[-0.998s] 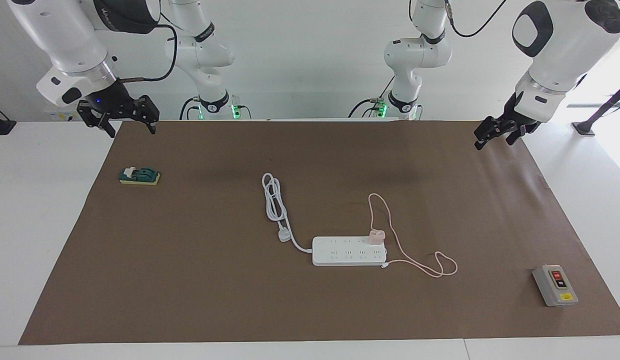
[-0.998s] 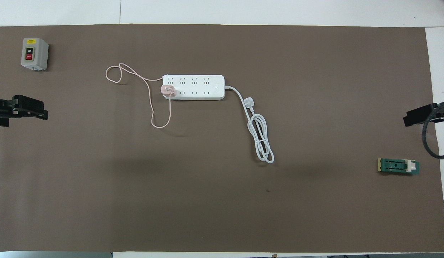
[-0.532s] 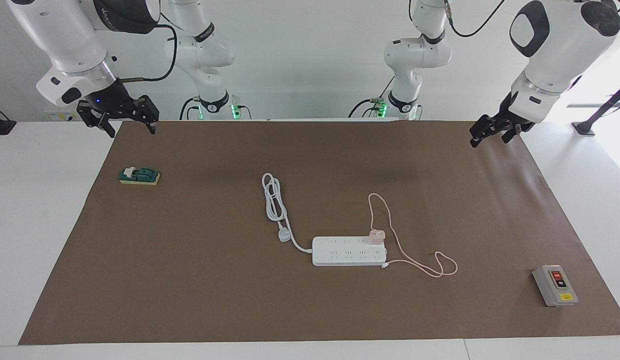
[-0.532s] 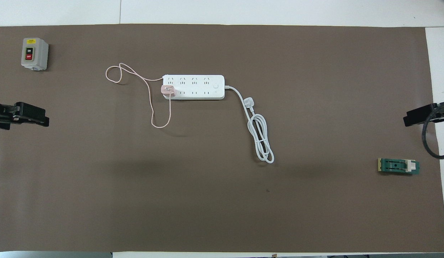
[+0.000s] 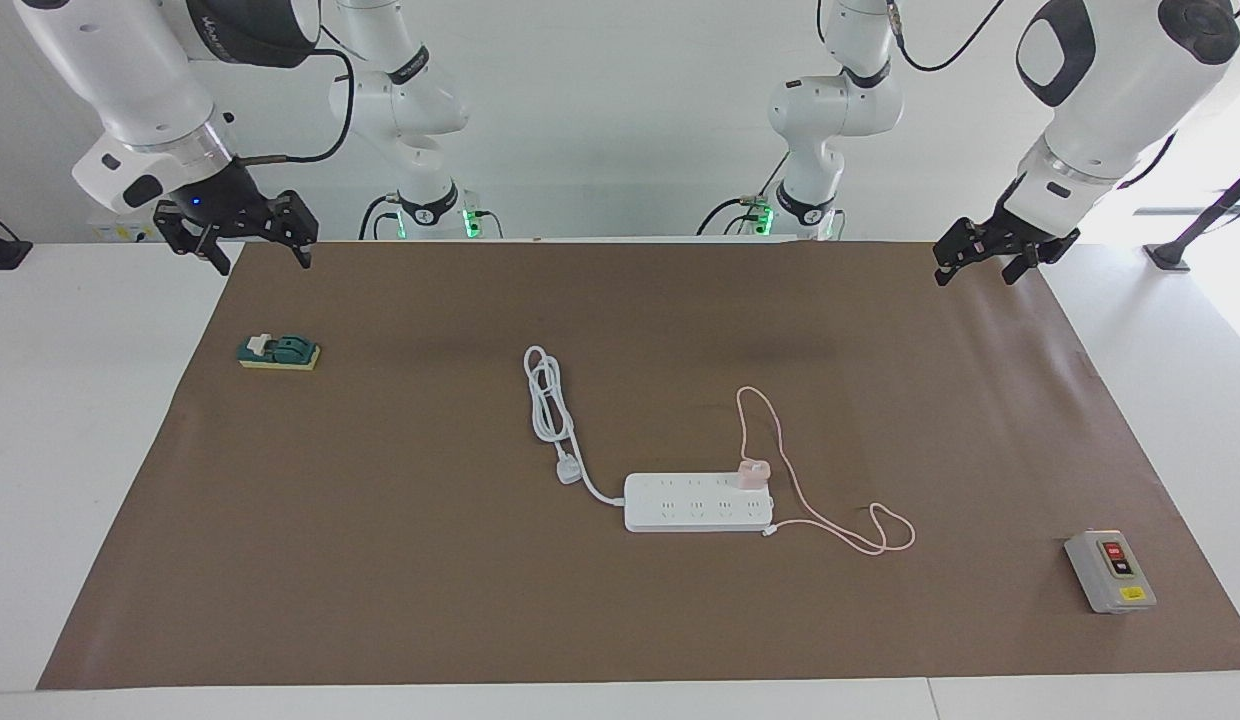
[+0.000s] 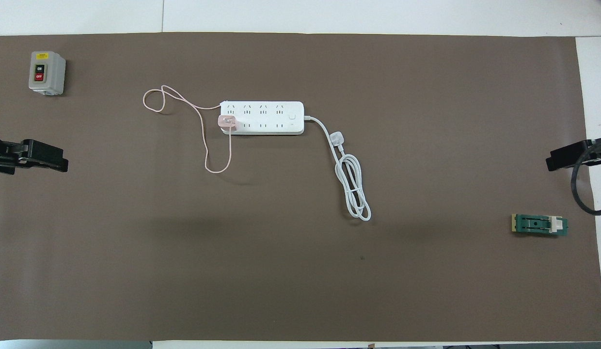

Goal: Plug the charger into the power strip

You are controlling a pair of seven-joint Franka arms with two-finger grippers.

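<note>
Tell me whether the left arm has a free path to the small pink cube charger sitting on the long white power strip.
Probably yes. The left gripper hangs over the brown mat's edge at its own end, and only bare mat and thin pink cable lie between it and the charger, which stands exposed on the power strip.

Overhead, the left gripper (image 6: pixel 29 156) and right gripper (image 6: pixel 569 157) are cut off at the mat's side edges, fingers unreadable
</note>
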